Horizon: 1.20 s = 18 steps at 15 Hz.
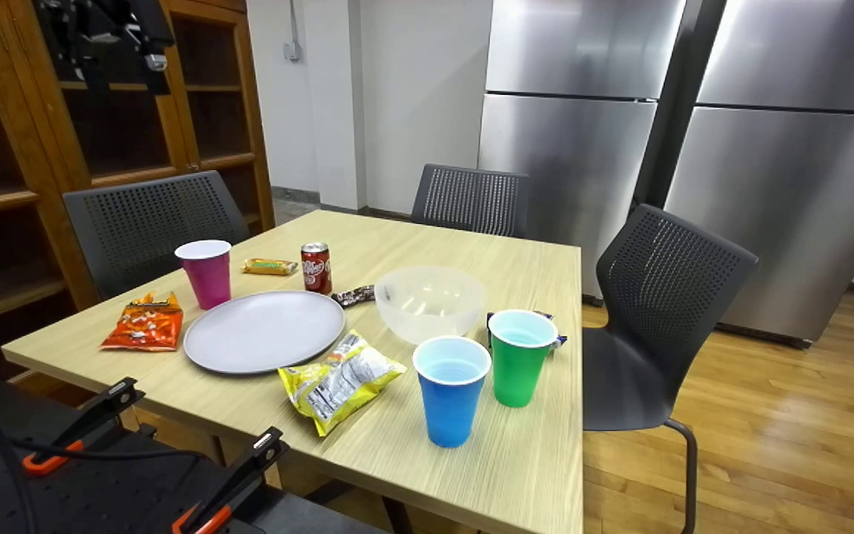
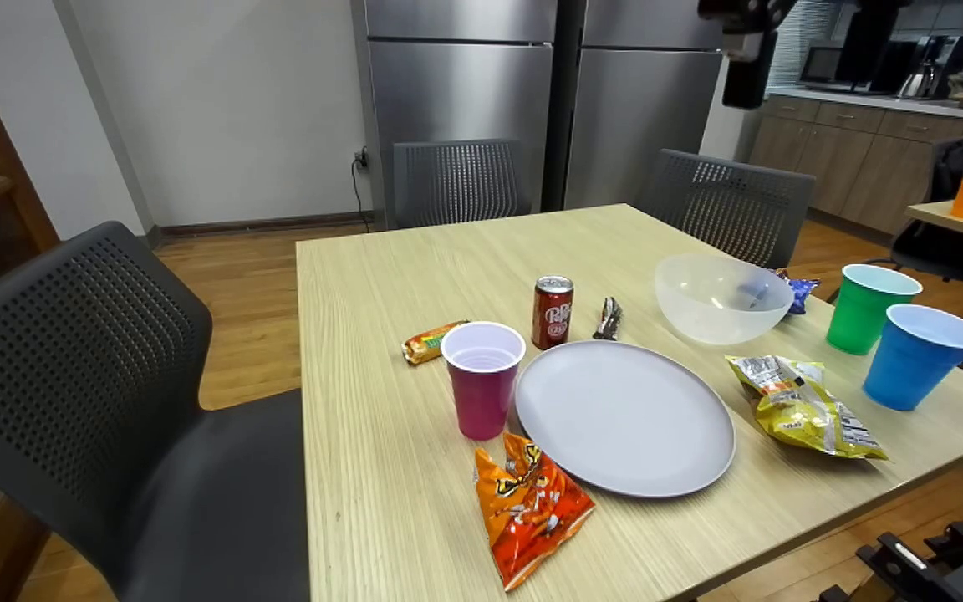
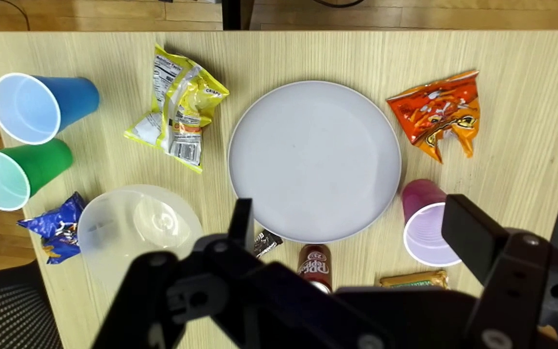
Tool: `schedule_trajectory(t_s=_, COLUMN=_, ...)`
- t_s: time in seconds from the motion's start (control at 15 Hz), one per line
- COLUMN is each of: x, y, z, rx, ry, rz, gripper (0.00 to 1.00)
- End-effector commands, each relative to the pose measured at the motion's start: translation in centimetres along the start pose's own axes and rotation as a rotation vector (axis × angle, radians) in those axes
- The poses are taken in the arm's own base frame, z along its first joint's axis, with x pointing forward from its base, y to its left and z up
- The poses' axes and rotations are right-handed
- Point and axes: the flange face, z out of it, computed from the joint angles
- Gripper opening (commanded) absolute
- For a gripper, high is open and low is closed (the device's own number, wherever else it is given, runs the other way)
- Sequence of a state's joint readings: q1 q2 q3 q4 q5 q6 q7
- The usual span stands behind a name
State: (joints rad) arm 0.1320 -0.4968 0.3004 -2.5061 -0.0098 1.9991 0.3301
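My gripper point(image 3: 354, 225) is open and empty, high above the table; it also shows at the top of both exterior views point(image 1: 124, 78) point(image 2: 803, 71). In the wrist view, a round grey plate point(image 3: 315, 160) lies beyond the fingers. A dark red soda can point(image 3: 315, 264) stands between them, partly hidden by the gripper. A magenta cup point(image 3: 424, 228) stands behind the right fingertip. An orange-wrapped bar point(image 3: 414, 279) and a dark-wrapped bar point(image 3: 266, 242) are partly covered. An orange snack bag point(image 3: 441, 111) and a yellow snack bag point(image 3: 179, 109) lie on either side of the plate.
A translucent bowl point(image 1: 431, 304), a blue cup point(image 1: 451, 400), a green cup point(image 1: 517, 367) and a blue snack packet point(image 3: 58, 228) share the wooden table point(image 1: 523, 475). Dark chairs point(image 1: 664, 297) surround it. Black clamps point(image 1: 230, 482) sit near the table's front edge. Steel refrigerators point(image 1: 568, 148) stand behind.
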Motion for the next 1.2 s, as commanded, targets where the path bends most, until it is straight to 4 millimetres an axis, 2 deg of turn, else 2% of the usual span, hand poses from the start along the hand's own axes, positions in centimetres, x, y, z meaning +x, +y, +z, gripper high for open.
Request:
schedule_trajectory(t_s=0.0, x=2.5, y=-0.4, z=1.2, rx=0.012, ry=-0.015, rz=-0.012, gripper=1.0)
schedule_trajectory(t_s=0.8, x=6.8, y=-2.3, z=6.1, rx=0.048, ry=-0.124, rz=-0.02, gripper=1.0)
schedule_trajectory(t_s=0.87, x=7.0, y=-2.3, z=6.4, rx=0.046, ry=-0.133, rz=-0.02, gripper=1.0)
schedule_trajectory(t_s=0.93, x=5.9, y=-1.9, z=6.3, rx=0.052, ry=-0.119, rz=-0.015, gripper=1.0)
schedule_trajectory(t_s=1.13, x=6.1, y=-1.9, z=6.9, rx=0.053, ry=-0.134, rz=-0.014, gripper=1.0)
